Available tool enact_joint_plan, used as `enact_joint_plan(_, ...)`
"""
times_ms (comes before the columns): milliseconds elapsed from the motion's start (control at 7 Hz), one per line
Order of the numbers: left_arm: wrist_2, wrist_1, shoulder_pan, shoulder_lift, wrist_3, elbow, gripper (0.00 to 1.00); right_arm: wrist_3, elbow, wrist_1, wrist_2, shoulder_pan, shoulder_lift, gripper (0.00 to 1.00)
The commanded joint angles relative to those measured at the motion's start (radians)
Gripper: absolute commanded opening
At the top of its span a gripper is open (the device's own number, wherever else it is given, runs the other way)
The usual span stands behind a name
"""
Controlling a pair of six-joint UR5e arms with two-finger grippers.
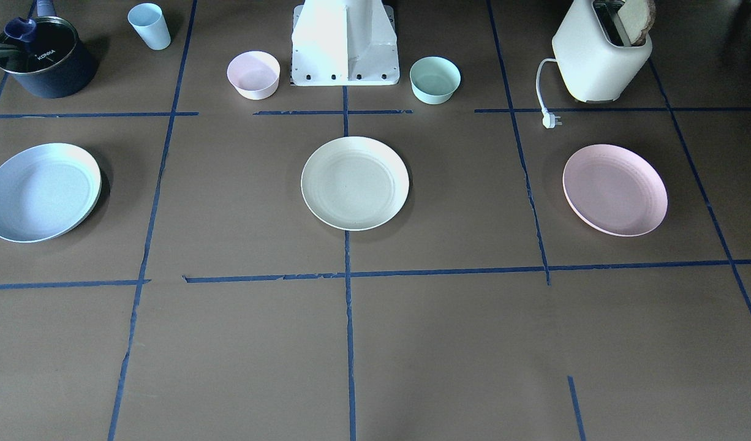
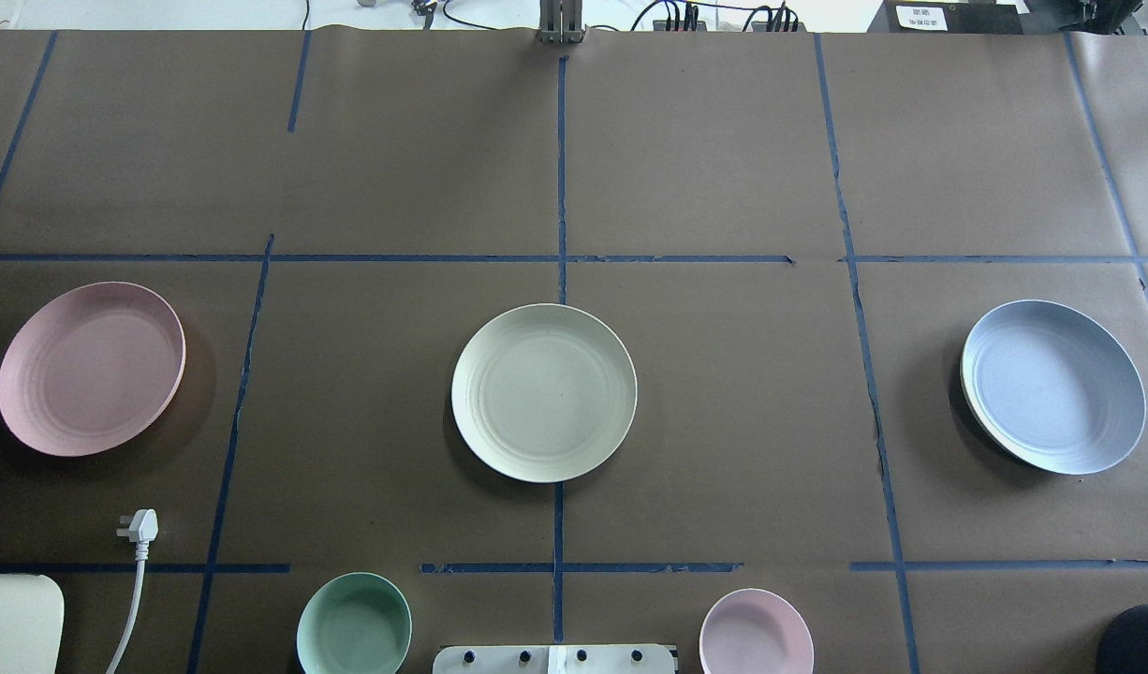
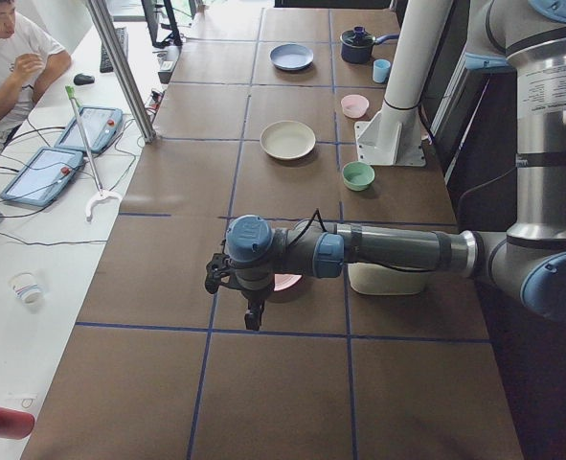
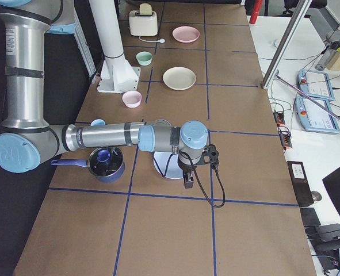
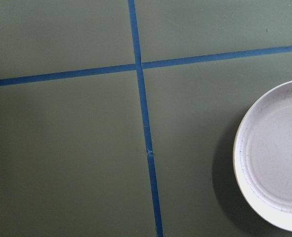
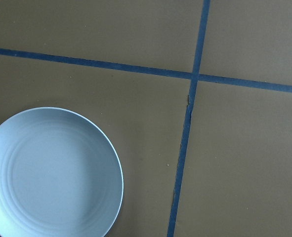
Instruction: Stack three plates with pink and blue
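**Stack not begun: all three plates lie apart**

Opening step, in my judgement. Both arms hang above the surface (image 2: 724,421). The pink plate (image 2: 91,368) lies below and just aside of the left gripper (image 3: 253,314), and the blue plate (image 2: 1053,386) likewise by the right gripper (image 4: 188,181). The cream plate (image 2: 543,392) sits well apart, between them. Whether either gripper stands wide or narrow, I cannot tell. The next move calls for centring over a rim and descending. Bare surface borders every rim.

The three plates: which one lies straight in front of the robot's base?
The cream plate, on the centre tape line; the pink plate and blue plate lie off to the sides.
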Motion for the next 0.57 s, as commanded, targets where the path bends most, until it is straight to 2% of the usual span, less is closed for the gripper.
enact_joint_plan(0, 0.004, 0.003, 0.002, -0.001, -0.005, -0.003, 1.00, -0.002, 0.002, 0.000, -0.003, 0.036, -0.021, 1.00)
enact_joint_plan(429, 0.005, -0.006, 0.002, 0.003, -0.005, -0.010, 1.00, 0.001, 0.001, 0.000, -0.001, 0.036, -0.022, 1.00)
